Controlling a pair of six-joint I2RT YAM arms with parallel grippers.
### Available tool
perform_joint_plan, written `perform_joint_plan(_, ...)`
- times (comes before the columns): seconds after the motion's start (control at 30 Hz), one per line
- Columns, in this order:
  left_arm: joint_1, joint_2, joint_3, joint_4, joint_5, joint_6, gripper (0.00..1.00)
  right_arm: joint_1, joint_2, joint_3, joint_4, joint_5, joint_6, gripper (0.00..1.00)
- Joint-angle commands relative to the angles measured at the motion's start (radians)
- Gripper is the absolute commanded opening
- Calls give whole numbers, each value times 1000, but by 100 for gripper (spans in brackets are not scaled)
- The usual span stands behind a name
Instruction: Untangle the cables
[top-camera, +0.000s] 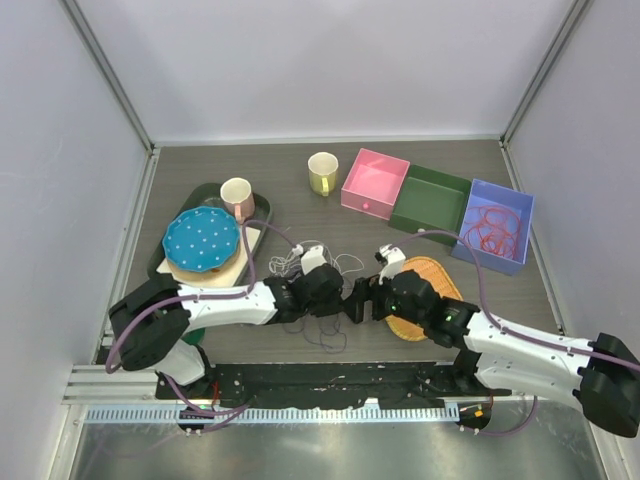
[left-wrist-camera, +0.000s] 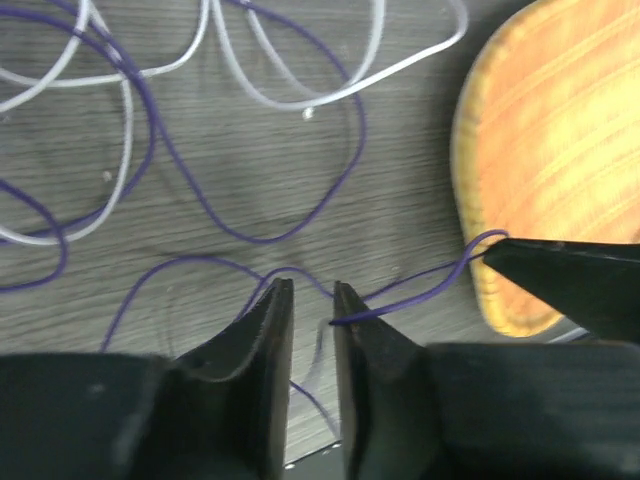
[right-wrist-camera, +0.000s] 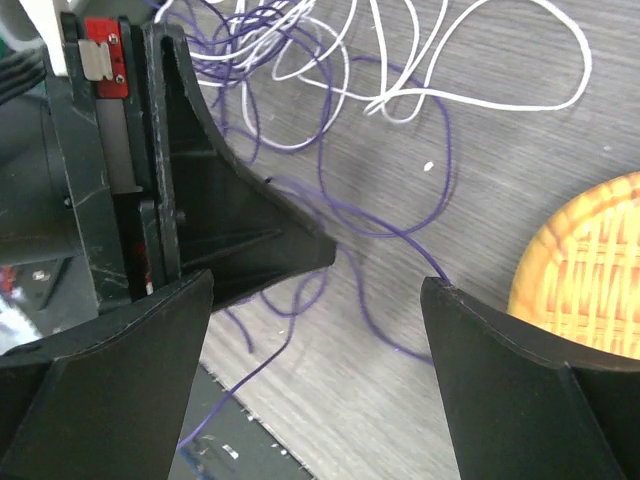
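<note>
Cables (left-wrist-camera: 260, 240), purple and white, sprawl in a loose tangle on the table (top-camera: 300, 170) between our two arms, beside a woven orange mat (top-camera: 432, 272). Our left end effector (left-wrist-camera: 312, 295) sits a sliver apart at a purple strand. Our right end effector (right-wrist-camera: 318, 282) gapes wide, one fingertip touching that strand.

The left end effector (left-wrist-camera: 312, 298) and right end effector (right-wrist-camera: 318, 282) stand tip to tip, with barely a gap between them. Loops of thin purple cable (left-wrist-camera: 362, 125) and thin white cable (left-wrist-camera: 340, 93) sprawl just behind them, and an oval woven orange basket (top-camera: 440, 275) crowds the right side. Bare dark wooden bench (top-camera: 290, 190) lies open farther back.
</note>
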Motion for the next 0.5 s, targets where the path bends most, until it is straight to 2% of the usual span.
perform_joint_plan(0.0,4,-27,6,13,-27,-9,35,102,40,36,-50,119,-53,91)
perform_joint_plan(0.03,5,-56,4,9,-39,-5,47,112,46,53,-58,128,-55,91)
perform_joint_plan(0.1,4,-92,-12,-8,-52,14,63,114,43,67,-76,138,-62,91)
perform_joint_plan(0.13,4,-112,-17,-14,-64,21,74,114,34,78,-105,157,-62,91)
perform_joint_plan(0.33,4,-293,-58,-57,-92,100,98,114,-72,76,-179,153,-64,91)
perform_joint_plan(0.47,4,-392,-49,-115,-107,150,100,115,-46,87,-173,122,-85,91)
